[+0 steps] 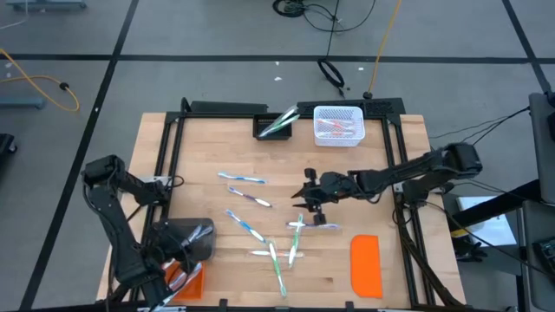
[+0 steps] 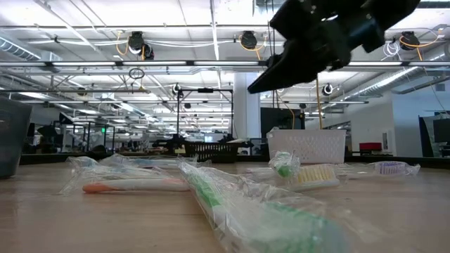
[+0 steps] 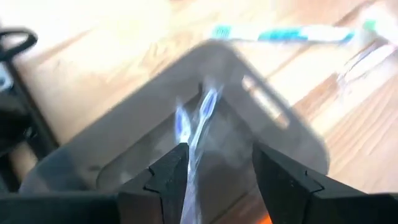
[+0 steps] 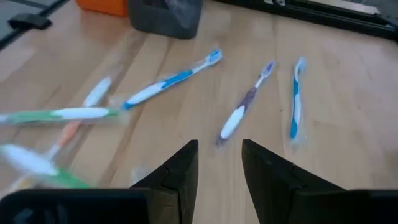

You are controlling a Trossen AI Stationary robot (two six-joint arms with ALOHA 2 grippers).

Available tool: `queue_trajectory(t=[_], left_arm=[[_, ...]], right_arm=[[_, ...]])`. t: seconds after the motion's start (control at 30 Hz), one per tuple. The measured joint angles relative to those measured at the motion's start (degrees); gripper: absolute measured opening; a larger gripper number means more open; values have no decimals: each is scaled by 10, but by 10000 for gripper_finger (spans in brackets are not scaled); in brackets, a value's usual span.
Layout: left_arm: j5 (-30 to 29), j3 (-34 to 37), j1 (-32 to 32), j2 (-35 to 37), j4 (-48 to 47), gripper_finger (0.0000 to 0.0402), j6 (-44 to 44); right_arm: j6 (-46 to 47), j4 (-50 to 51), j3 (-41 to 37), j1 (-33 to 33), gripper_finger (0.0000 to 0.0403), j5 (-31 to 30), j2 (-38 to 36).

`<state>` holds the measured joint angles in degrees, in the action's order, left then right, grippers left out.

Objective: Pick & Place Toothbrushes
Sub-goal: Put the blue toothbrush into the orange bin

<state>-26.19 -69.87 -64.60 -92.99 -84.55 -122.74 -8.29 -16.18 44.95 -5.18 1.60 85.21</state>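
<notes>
Gray bin [image 3: 155, 124] sits under my left gripper [image 3: 214, 168], fingers apart, maybe a toothbrush [image 3: 199, 121] inside. My right gripper [image 4: 219, 163] hangs apart, empty, over scattered toothbrushes [image 4: 239, 115].

Toothbrushes [image 1: 260, 232] scattered mid-table, right hand [image 1: 303, 198] above them, orange lid [image 1: 365, 265]

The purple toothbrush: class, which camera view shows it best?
The right wrist view: the purple toothbrush lies whole and unobstructed ahead of the right hand. The high view shows it small; the low and left wrist views don't clearly show it.
</notes>
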Motion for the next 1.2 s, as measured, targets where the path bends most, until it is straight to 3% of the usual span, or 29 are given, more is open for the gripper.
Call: queue_trajectory(t=[0.3, 0.77, 1.2], left_arm=[[-100, 0, 48, 0, 1, 159, 68], [-144, 0, 137, 0, 5, 156, 142], [-145, 0, 172, 0, 13, 157, 195]], right_arm=[[0, -157, 33, 35, 116, 0, 143], [12, -144, 164, 107, 116, 0, 291], [14, -118, 240, 115, 127, -1, 380]])
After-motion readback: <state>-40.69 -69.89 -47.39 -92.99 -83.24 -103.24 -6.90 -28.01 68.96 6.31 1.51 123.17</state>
